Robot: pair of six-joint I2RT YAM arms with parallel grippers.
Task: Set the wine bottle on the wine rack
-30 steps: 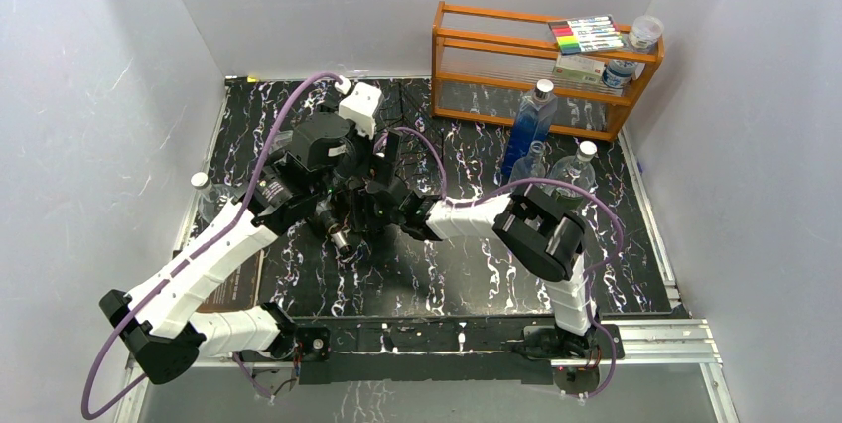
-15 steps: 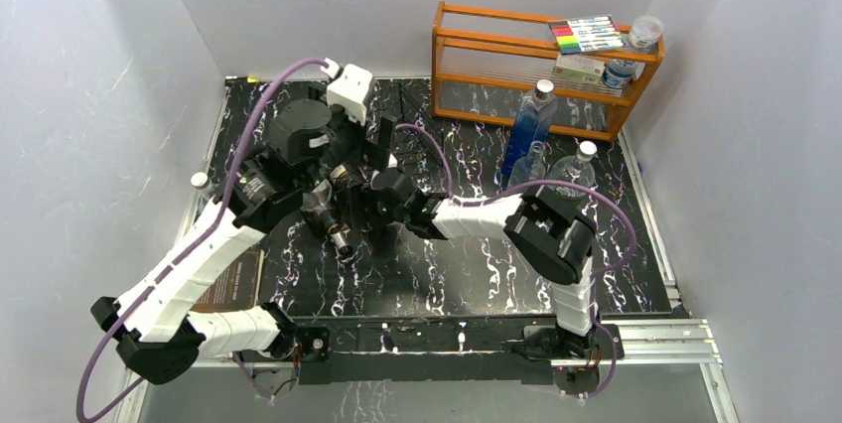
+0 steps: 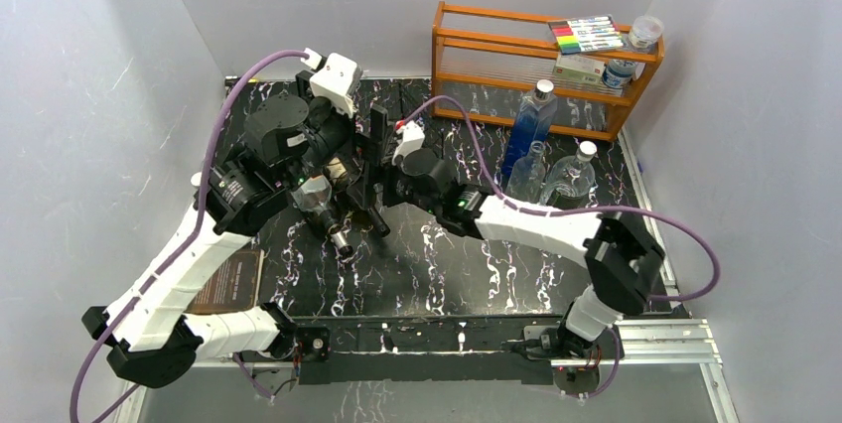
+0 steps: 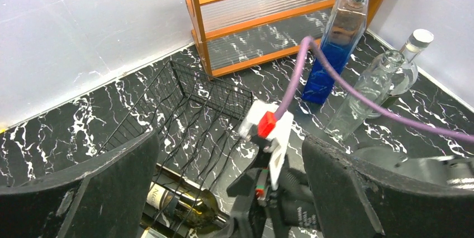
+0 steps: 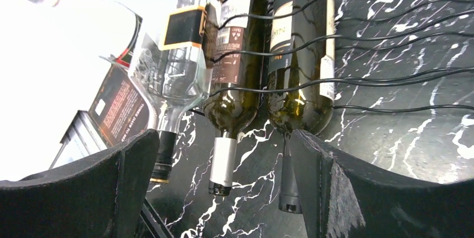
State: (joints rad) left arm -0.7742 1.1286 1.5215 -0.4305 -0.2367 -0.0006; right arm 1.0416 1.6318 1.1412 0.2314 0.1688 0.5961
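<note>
While the left gripper [image 4: 229,143] and the right gripper [image 5: 223,137] both hang spread wide and empty, the wine bottle [image 5: 235,84] lies in the wine rack [image 4: 209,95], beside another dark bottle [image 5: 299,84], its neck jutting past the wire edge over bare table [image 5: 402,137].

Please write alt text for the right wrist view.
Two dark green glass wine bottles lie in a black wire rack, a clear glass bottle beside them, on a black marbled table. The open right gripper frames the view.
</note>
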